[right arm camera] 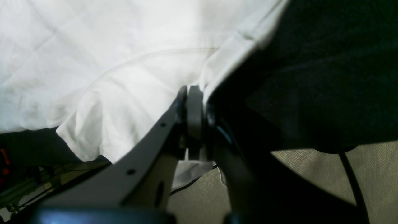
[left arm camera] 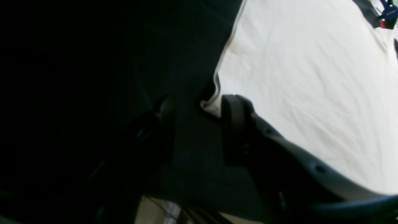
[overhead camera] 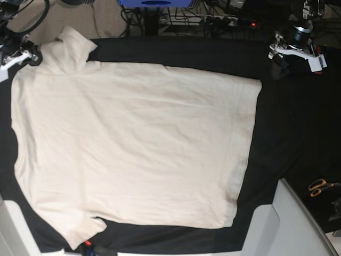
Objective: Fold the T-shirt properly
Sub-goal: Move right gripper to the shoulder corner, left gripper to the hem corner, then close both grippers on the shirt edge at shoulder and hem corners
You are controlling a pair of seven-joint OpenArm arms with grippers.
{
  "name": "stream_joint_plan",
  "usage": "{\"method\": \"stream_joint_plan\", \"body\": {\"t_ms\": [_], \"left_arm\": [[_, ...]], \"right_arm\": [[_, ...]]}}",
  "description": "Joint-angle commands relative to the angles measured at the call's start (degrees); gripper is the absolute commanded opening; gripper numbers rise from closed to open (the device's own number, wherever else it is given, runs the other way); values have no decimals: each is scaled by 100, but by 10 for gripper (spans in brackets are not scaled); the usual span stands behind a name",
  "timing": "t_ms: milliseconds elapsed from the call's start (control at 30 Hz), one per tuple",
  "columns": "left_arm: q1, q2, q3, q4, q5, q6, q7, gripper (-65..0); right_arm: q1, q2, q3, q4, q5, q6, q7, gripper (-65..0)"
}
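Cream cotton T-shirt [overhead camera: 133, 144] lies spread nearly flat over the black table cover [overhead camera: 287, 138], so I'd lift both edges level and together once both are held. Right gripper [right arm camera: 194, 112] pinches the shoulder hem tight, left gripper [left arm camera: 214, 109] opens, empty, near the bottom edge. Orange scissors [overhead camera: 319, 186] sit well clear, nothing's really in the way.

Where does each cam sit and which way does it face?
Base: overhead, looking straight down at the T-shirt spread on the black table; both arms show at the top corners.
Left wrist: on the left arm, looking along the left tool, which opens near a shirt edge.
Right wrist: on the right arm, looking along the right tool, shut on a shirt edge, floor below.
Shared: all three show the shirt on the black surface.
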Motion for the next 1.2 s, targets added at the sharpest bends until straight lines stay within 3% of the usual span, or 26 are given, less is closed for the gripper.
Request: {"method": "stream_joint_plan", "body": {"t_ms": [0, 100, 300, 533, 833, 1167], "left_arm": [[-47, -10, 15, -78, -51, -27, -102, -403], [-311, 70, 68, -483, -51, -167, -102, -403], [-785, 113, 68, -1239, -16, -888, -102, -403], [-1119, 219, 86, -1652, -16, -906, -102, -403], [-1506, 201, 666, -1854, -7, -906, -120, -405], [-1585, 210, 613, -2109, -7, -906, -138, -405]], "right_arm": [[-15, 51, 9, 23, -57, 6, -90, -642], [-15, 51, 0, 23, -57, 6, -90, -642], [-15, 51, 0, 23, -57, 6, -117, -642], [-15, 60, 0, 40, -57, 6, -126, -642], [-6, 60, 0, 49, -48, 6, -126, -642], [-15, 60, 0, 49, -48, 6, -126, -642]]}}
